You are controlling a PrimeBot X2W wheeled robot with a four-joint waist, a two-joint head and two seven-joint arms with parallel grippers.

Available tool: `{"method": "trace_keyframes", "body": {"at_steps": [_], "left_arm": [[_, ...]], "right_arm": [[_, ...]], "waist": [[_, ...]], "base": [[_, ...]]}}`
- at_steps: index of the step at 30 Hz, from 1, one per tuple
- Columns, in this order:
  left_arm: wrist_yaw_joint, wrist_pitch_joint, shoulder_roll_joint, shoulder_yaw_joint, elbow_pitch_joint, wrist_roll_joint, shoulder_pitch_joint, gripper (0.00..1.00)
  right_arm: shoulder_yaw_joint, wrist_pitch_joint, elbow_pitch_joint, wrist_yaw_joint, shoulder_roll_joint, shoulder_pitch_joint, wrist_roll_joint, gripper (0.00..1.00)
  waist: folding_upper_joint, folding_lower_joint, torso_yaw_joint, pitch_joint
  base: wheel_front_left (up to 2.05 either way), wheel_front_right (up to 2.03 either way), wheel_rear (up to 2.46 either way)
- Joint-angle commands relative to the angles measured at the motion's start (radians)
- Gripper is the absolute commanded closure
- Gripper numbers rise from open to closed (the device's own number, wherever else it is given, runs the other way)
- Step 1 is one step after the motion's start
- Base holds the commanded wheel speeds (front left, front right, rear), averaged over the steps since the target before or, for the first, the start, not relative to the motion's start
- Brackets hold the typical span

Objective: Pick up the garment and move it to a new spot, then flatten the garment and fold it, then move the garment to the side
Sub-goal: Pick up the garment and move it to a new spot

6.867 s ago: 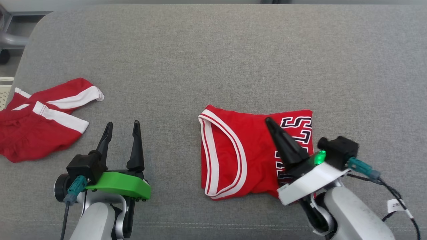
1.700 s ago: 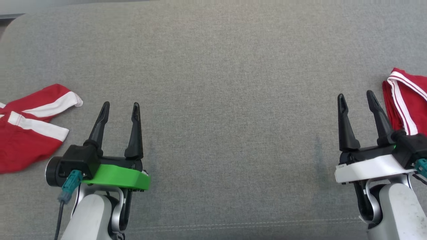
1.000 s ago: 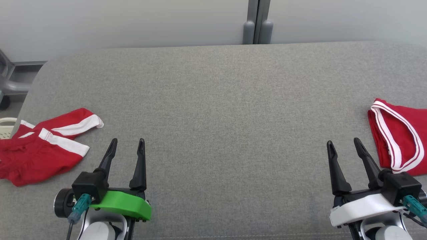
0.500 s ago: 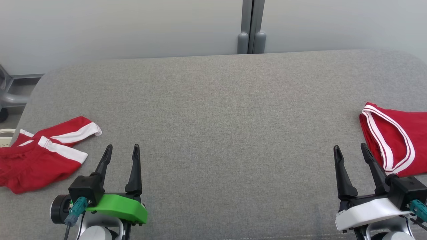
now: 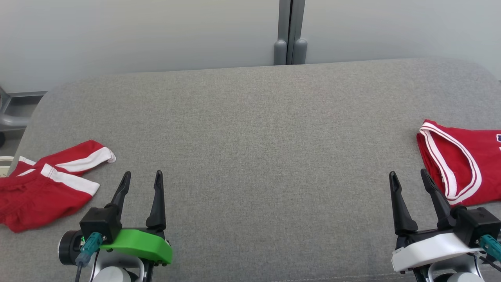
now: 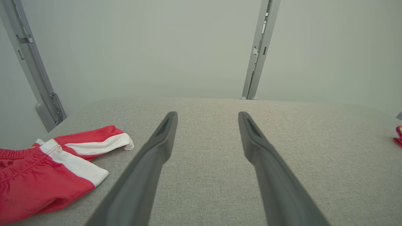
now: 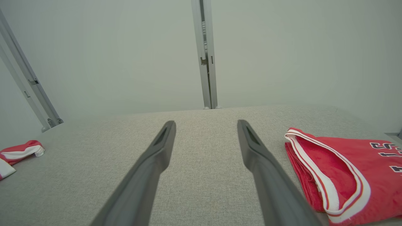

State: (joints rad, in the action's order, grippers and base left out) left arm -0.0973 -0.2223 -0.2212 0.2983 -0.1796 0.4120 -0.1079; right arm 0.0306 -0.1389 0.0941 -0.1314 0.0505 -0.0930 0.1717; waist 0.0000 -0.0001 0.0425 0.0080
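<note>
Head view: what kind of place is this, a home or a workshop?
Probably a robot test room, not a home: a grey upholstered surface serves as workbench, and plain pale wall panels with a metal post stand behind it.

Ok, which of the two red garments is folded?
The jersey on the right, with dark lettering, lying flat and squared. The white-striped shorts on the left are rumpled.
</note>
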Motion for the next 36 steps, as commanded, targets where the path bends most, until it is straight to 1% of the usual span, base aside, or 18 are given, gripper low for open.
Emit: {"method": "trace_keyframes", "body": {"at_steps": [1, 6, 8, 15, 19, 24, 26, 30, 33, 36], "left_arm": [[-0.004, -0.001, -0.007, 0.002, 0.002, 0.002, 0.011, 0.0], [-0.005, -0.003, -0.007, 0.005, 0.001, 0.006, 0.001, 0.0], [-0.004, -0.009, -0.007, 0.001, 0.005, 0.008, -0.029, 0.0], [-0.013, -0.021, -0.014, -0.026, 0.003, 0.015, -0.047, 0.0], [-0.022, -0.026, -0.004, -0.038, 0.004, 0.024, -0.025, 0.0], [-0.029, -0.033, 0.002, -0.055, 0.01, 0.036, -0.003, 0.0], [-0.033, -0.036, 0.003, -0.06, 0.012, 0.039, 0.004, 0.0], [-0.037, -0.035, 0.004, -0.065, 0.023, 0.038, 0.015, 0.0], [-0.032, -0.036, -0.002, -0.07, 0.023, 0.041, 0.016, 0.0], [-0.037, -0.037, -0.002, -0.072, 0.028, 0.038, 0.015, 0.0]], "right_arm": [[0.0, 0.0, -0.001, 0.001, 0.001, -0.002, 0.005, 0.0], [0.0, 0.0, -0.002, 0.001, 0.001, -0.005, 0.01, 0.0], [-0.005, 0.005, 0.016, 0.001, 0.001, -0.004, 0.004, 0.0], [-0.05, 0.011, 0.029, 0.001, 0.001, 0.004, 0.01, 0.0], [-0.066, 0.011, 0.019, 0.001, 0.001, 0.008, 0.02, 0.0], [-0.085, 0.01, 0.01, 0.001, 0.001, 0.019, 0.023, 0.0], [-0.088, 0.011, 0.004, 0.001, 0.001, 0.017, 0.025, 0.0], [-0.093, 0.008, 0.0, 0.001, 0.002, 0.02, 0.03, 0.0], [-0.096, 0.009, -0.003, 0.001, 0.002, 0.02, 0.032, 0.0], [-0.098, 0.008, -0.006, 0.001, 0.002, 0.019, 0.032, 0.0]], "waist": [[0.0, 0.0001, 0.0, 0.0], [0.0, 0.0001, 0.012, 0.003], [0.0, 0.0001, 0.069, 0.012], [0.0, 0.0001, 0.199, 0.015], [0.0, 0.0001, 0.277, 0.011], [0.0, 0.0001, 0.351, 0.012], [0.0, 0.0001, 0.369, 0.01], [0.0, 0.0001, 0.383, 0.007], [0.0, 0.0001, 0.387, 0.004], [0.0, 0.0001, 0.382, 0.0]], "base": [[0.0, 0.0, 0.0], [0.0, 0.0, 0.0], [0.0, 0.0, 0.0], [0.0, 0.0, 0.0], [0.0, 0.0, 0.0], [0.0, 0.0, 0.0], [0.0, 0.0, 0.0], [0.0, 0.0, 0.0], [0.0, 0.0, 0.0], [0.0, 0.0, 0.0]]}}
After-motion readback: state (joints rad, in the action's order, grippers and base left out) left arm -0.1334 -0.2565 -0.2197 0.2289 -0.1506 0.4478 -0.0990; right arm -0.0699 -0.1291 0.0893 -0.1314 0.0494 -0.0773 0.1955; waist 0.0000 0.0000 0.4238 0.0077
